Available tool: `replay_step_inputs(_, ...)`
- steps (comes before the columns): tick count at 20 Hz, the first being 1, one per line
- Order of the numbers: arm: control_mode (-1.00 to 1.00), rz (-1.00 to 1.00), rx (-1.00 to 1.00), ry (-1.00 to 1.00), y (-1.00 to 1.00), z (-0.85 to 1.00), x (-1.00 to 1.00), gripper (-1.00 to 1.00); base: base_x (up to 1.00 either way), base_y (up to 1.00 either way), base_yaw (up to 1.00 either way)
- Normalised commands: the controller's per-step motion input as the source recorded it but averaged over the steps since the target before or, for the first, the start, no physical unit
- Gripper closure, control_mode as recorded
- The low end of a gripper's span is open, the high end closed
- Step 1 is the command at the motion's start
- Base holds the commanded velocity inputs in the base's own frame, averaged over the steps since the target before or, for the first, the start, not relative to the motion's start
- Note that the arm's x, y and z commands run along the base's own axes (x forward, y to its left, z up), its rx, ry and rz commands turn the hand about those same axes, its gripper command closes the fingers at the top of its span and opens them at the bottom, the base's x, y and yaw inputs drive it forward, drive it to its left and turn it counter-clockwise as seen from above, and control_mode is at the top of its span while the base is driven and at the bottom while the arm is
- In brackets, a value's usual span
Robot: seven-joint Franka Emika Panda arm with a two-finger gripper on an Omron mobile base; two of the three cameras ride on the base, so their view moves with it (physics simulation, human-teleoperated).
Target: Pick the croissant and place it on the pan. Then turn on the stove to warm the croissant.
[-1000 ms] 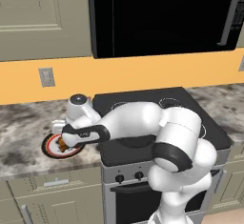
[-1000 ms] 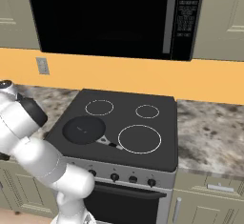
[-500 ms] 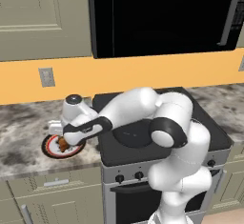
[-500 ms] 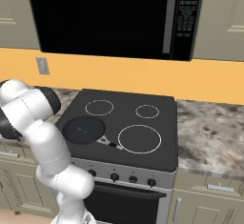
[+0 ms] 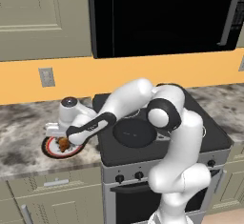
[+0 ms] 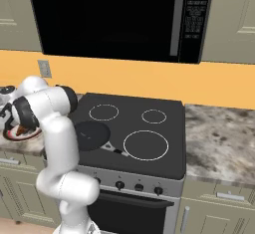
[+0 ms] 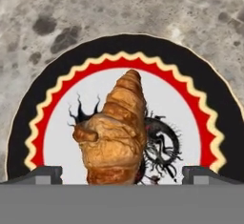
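Since half a second ago the arm's elbow has risen over the stove [image 5: 157, 132]. Left base view: pincer [image 5: 61, 141] hangs over the croissant [image 5: 63, 144] on its plate [image 5: 50, 149], left of the pan [image 5: 131, 131]. Right base view: pan [image 6: 89, 134] near-left on stove [image 6: 149, 128]. Hand view: released fingertips [image 7: 43, 174] flank croissant [image 7: 116, 132]; plate [image 7: 190, 75] on marbled surface [image 7: 71, 8].

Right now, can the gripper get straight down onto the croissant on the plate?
Probably yes. The gripper is open, its fingertips flanking the croissant, which lies alone on the plate with nothing between.
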Motion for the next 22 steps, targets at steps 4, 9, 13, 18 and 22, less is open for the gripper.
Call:
replay_step_inputs(4,-1.00,0.00,-0.02,0.03,0.19,-0.16,0.23,-1.00,0.00,0.00,0.00)
replay_step_inputs(9,-1.00,0.00,-0.04,0.05,0.15,-0.19,0.33,-1.00,0.00,0.00,0.00)
replay_step_inputs(13,-1.00,0.00,-0.04,0.03,0.00,-0.25,0.16,-1.00,0.00,0.00,0.00)
replay_step_inputs(18,-1.00,0.00,-0.04,0.03,-0.06,-0.36,0.00,-1.00,0.00,0.00,0.00)
replay_step_inputs(22,-1.00,0.00,-0.03,0.02,-0.05,-0.38,0.00,1.00,0.00,0.00,0.00)
